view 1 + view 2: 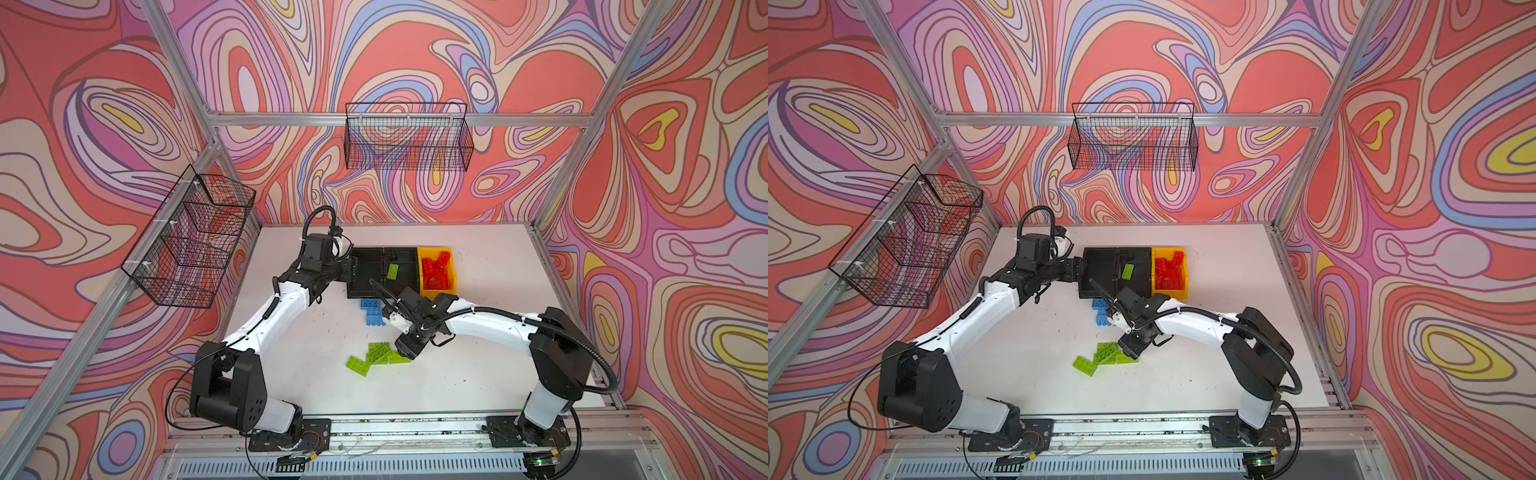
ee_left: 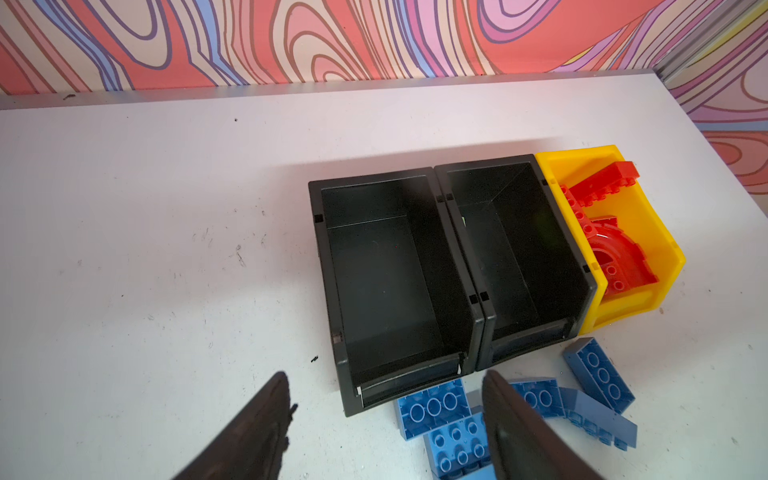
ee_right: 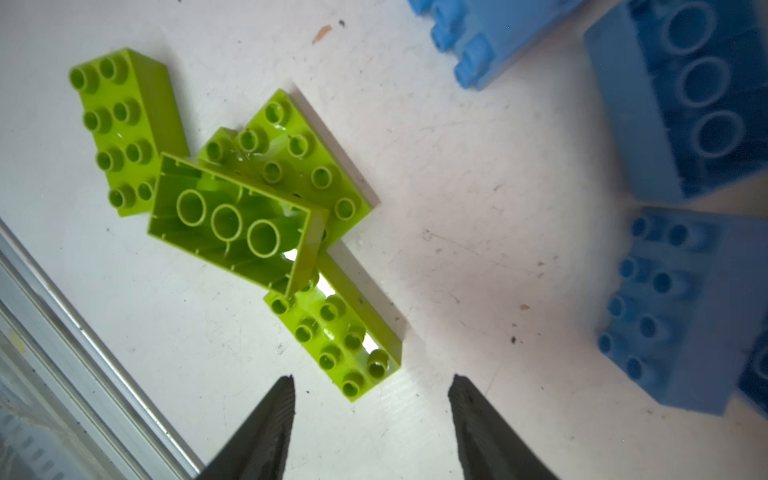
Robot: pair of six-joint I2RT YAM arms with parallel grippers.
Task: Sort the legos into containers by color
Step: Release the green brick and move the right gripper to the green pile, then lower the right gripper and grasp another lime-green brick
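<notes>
**LEGO SORTING: STATION STATE**

**Bins.** Three bins are set side by side on the table (image 1: 478, 353), slightly below centre in both top views. From left to right of the frame these are the left black bin (image 1: 365, 286), the middle black bin (image 1: 409, 266) and the yellow bin (image 1: 436, 291). Neighbouring walls are touching.

**Sorted pieces.** The red legos (image 1: 435, 270), an arch piece among them, are contained in the yellow bin. One green brick (image 1: 392, 271) is seen lying in the middle black bin in both top views.

**Unsorted pieces.** The blue bricks (image 1: 371, 311) are clustered on the table just below the black bins. Some are studs up and some are turned over. The green bricks (image 1: 376, 357) are piled on the table below the blue bricks, near frame centre. Five are counted in the right wrist view. One is inverted and propped on its neighbours.

**Left gripper.** The left gripper (image 2: 386, 374) is positioned at the left edge of the left black bin in both top views. Its jaws are held apart and nothing is gripped.

**Right gripper.** The right gripper (image 3: 372, 378) is positioned at the right end of the green pile in both top views. Its jaws are held apart and nothing is clamped. The end of the nearest green brick lies just ahead of the gap between the fingertips.
</notes>
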